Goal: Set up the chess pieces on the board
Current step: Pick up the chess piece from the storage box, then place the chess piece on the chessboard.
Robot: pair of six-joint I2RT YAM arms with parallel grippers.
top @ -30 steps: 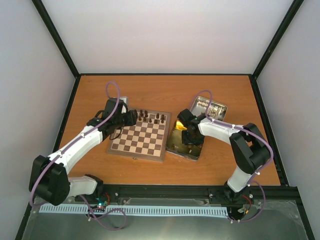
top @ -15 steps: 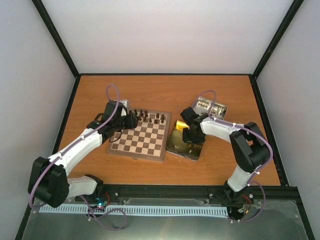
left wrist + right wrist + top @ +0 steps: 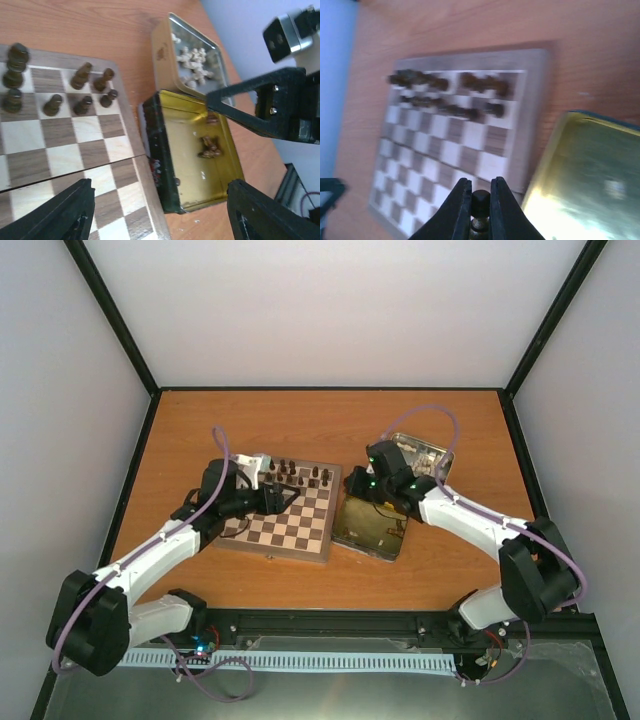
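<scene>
Right wrist view: the right gripper point(image 3: 480, 190) is clamped on one dark chess piece point(image 3: 480, 201). The board point(image 3: 445, 165) lies just ahead of it and the gold-lined tin point(image 3: 590, 170) is at its side. Left wrist view: the left gripper point(image 3: 160, 186) has its fingers wide apart and holds nothing. It hovers over the board's edge, with the tin directly beyond.

Progress, as judged: dark pieces point(image 3: 82, 90) stand in the two rows farthest from the left gripper, and gaps remain among them. A few more dark pieces point(image 3: 210, 145) lie in the gold-lined tin under the right gripper. The cream pieces point(image 3: 195, 67) are heaped in a second tin point(image 3: 162, 50) on the worktop point(image 3: 100, 25), and none is seen on the board. Setup appears well short of half done.
</scene>
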